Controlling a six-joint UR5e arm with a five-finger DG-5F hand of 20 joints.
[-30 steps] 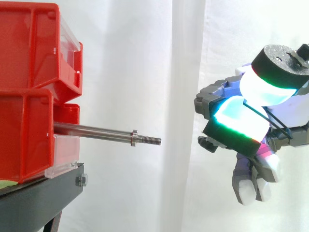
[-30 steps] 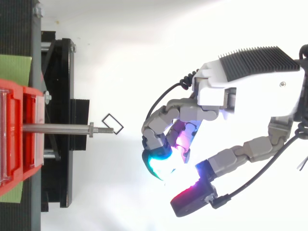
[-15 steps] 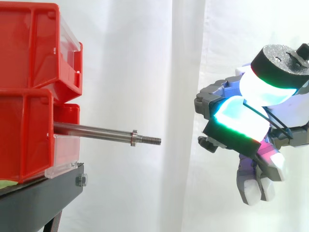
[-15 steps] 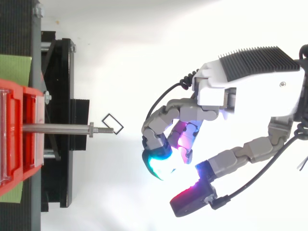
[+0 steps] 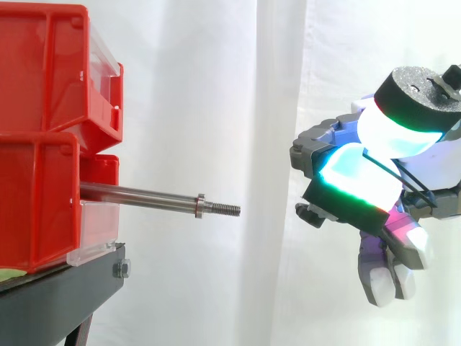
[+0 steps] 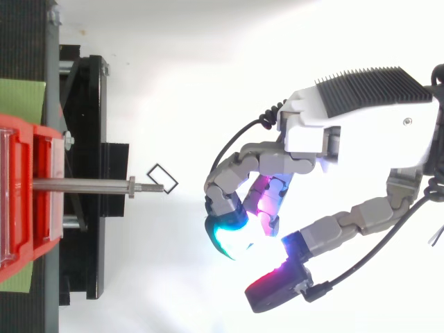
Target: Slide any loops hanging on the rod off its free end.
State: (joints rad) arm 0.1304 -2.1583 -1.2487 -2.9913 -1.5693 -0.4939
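Rod (image 5: 140,194) juts from the red bins (image 5: 36,180) at left of frame, its shaft bare. The hand (image 6: 312,139) hangs well apart at right, fingers curled on a thin black loop. If you drive in anyway, you risk those curled fingers striking the threaded tip and bending the rod.

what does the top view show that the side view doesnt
Top view: a small black diamond outline on the white ground by the free end of the rod, and a finned black block on the back of the hand.
Side view: the upper red bin stacked on the lower red bin, and the rod sloping slightly down toward its threaded tip, and a thin black loop held in the fingers.
Both: the rod with its nut, no loop hanging on it, the black stand, and the hand well clear of the free end, fingers curled.
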